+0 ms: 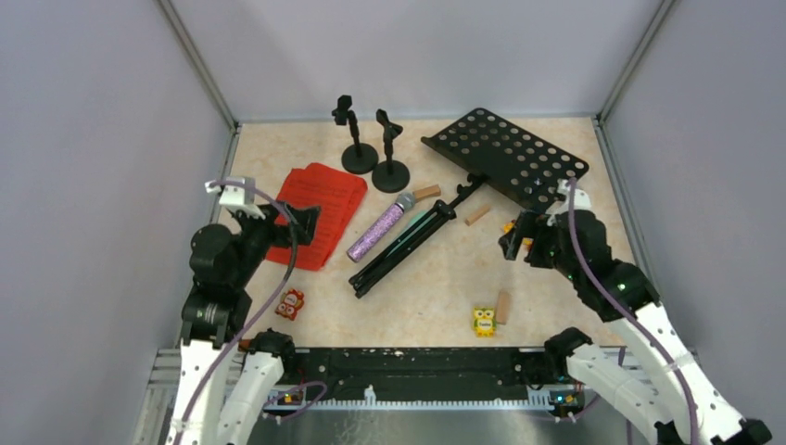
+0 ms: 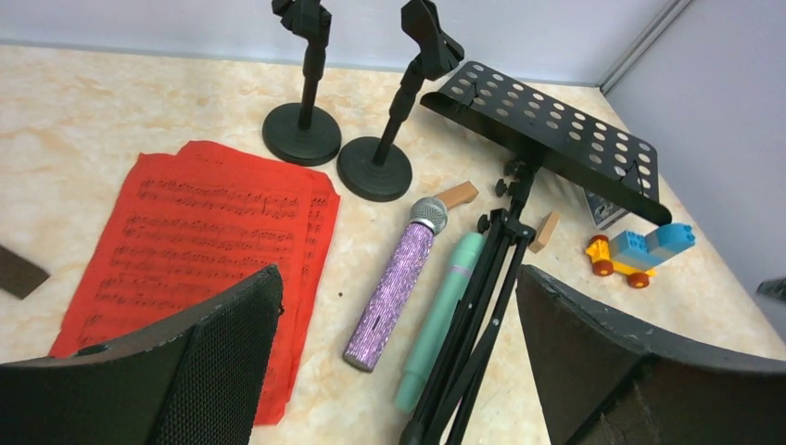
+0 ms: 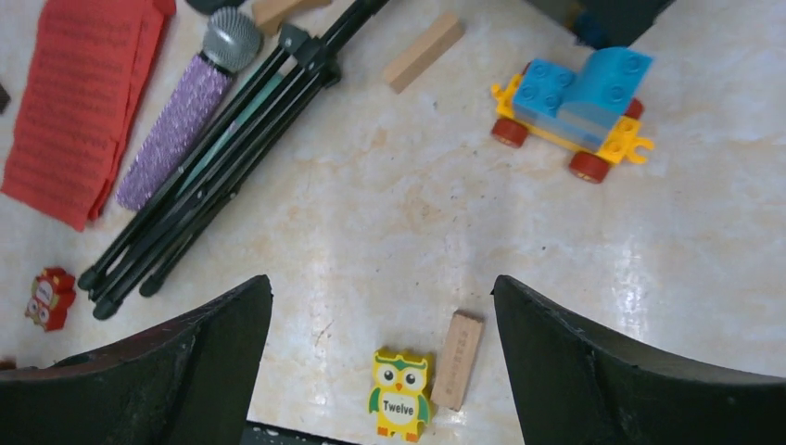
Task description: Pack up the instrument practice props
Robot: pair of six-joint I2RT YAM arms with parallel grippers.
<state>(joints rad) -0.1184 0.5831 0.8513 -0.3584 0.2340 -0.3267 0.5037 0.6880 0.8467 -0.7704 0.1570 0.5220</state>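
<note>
In the top view, the sheet-music pages (image 1: 320, 213) are found flat on the table (image 1: 408, 311), left of centre; two mic holders (image 1: 359, 158) are stood upright side by side behind them, at upper centre; the music rack (image 1: 505, 158) is laid at the upper right, its tripod legs (image 1: 408, 246) folded and run diagonally down to centre; a microphone (image 1: 378, 232) is laid just left of the legs, parallel to them; a teal tube (image 2: 440, 315) is lodged between the two; a wooden block (image 1: 426, 193) is noted beside the microphone's head; a second block (image 1: 476, 215) right of the rack's pole; a wheeled toy (image 3: 575, 102) below the rack; an owl figure (image 1: 484, 322) at lower centre-right, a third block (image 1: 503, 306) just right of it; a small figure (image 1: 290, 303) at lower left, below the pages.
</note>
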